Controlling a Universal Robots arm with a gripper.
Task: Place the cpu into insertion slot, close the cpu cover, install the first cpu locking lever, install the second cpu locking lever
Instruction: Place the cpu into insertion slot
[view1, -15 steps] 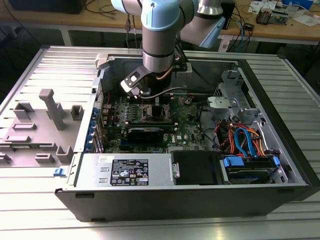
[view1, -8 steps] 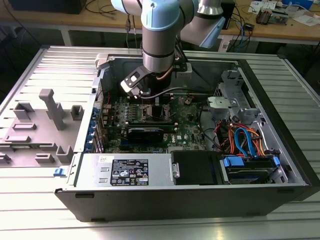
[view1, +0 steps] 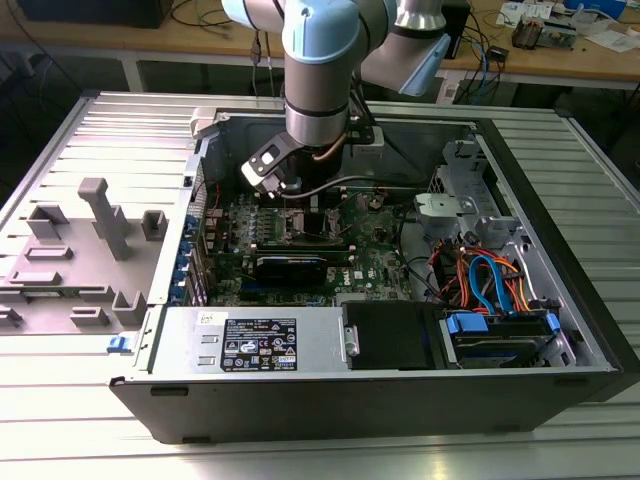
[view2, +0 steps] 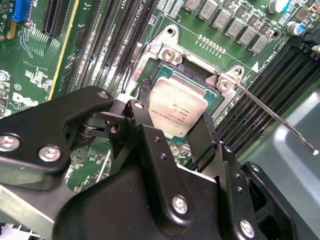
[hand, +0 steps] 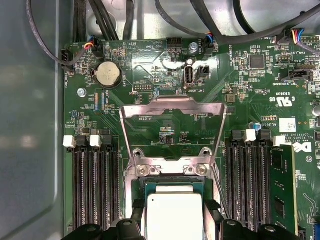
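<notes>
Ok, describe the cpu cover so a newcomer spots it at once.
Inside the open computer case, find the green motherboard and the square insertion slot between two banks of long black memory slots. The cpu cover is the thin silvery frame swung open off that slot's edge. Unlike the solid-topped cpu, it has a large square opening with board showing through.

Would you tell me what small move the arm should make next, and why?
Probably ease the cpu straight down. The gripper holds it by two opposite edges right over the insertion slot, and the cpu cover is swung open, clear of the socket. Whether the chip is already seated I cannot tell.
</notes>
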